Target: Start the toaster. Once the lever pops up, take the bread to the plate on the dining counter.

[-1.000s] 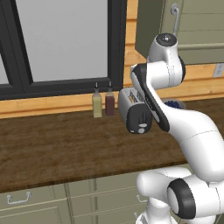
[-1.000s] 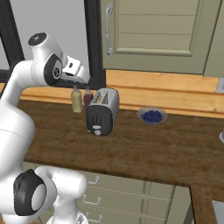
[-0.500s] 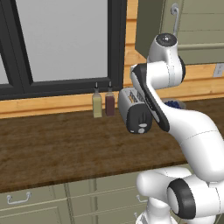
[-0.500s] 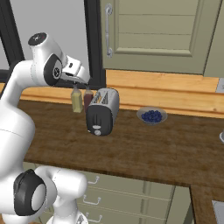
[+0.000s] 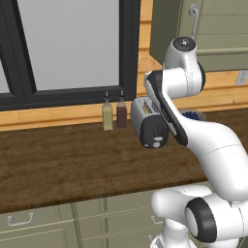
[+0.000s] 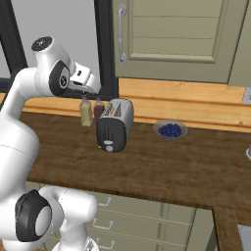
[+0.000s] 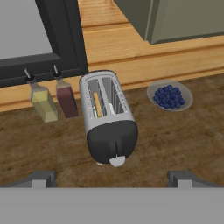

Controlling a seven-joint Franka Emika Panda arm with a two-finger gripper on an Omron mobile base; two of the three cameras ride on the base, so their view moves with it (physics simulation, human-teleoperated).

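The toaster (image 7: pixel 107 118) lies below my gripper (image 7: pixel 113 179) on the wood wall counter, its black end panel and white lever (image 7: pixel 117 161) pointing toward me. The bread (image 7: pixel 97 104) shows as a thin tan edge inside the left slot. My fingertips (image 7: pixel 41 178) stand wide apart with nothing between them, so the gripper is open. From the right base view the hand (image 6: pixel 84 78) hovers above and in front of the toaster (image 6: pixel 115 125). The left base view has the toaster (image 5: pixel 150 125) partly behind the arm. The plate and the dining counter are out of view.
Two small bottles, a yellow one (image 7: pixel 43 104) and a dark red one (image 7: pixel 66 99), stand just left of the toaster. A bowl of blueberries (image 7: pixel 169 96) sits to its right. A dark-framed window (image 5: pixel 72 48) and a green cabinet (image 6: pixel 176 34) rise behind the counter.
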